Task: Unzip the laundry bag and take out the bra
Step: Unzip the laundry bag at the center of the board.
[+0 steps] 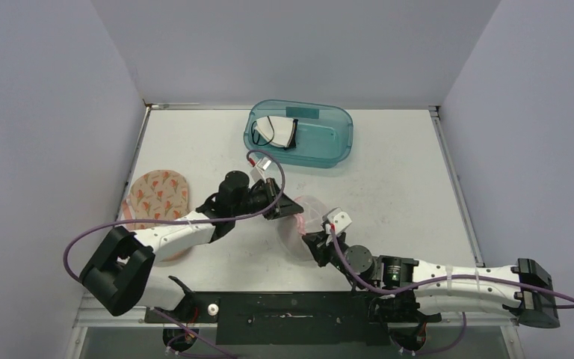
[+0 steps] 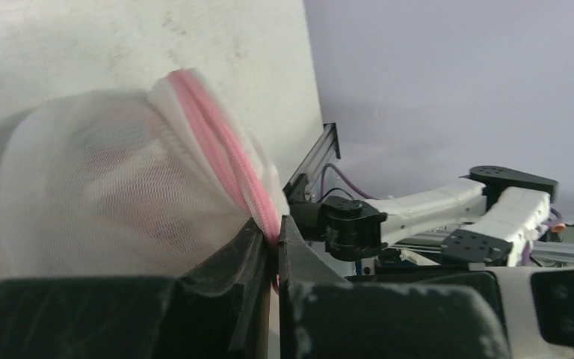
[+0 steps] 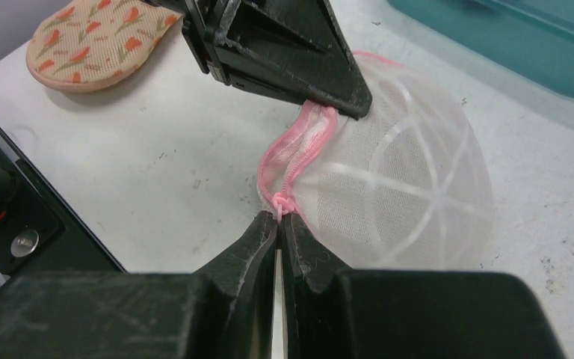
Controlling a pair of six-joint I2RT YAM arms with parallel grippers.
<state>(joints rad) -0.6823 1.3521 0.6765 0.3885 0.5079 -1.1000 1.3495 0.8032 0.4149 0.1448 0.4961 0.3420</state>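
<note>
- Two pinches on the bag's (image 3: 411,187) pink zip (image 3: 290,157), left hand (image 1: 292,212) and right hand (image 1: 308,238), mid-desk (image 1: 403,194), well apart from its edges
- Bag: white mesh dome

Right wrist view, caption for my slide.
Right end effector pinches the pink zipper pull of the white mesh laundry bag.

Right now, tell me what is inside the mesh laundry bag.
Through the mesh laundry bag a faint pinkish-red patch shows, likely the bra. The mesh blurs its outline, and the far side is hidden.
</note>
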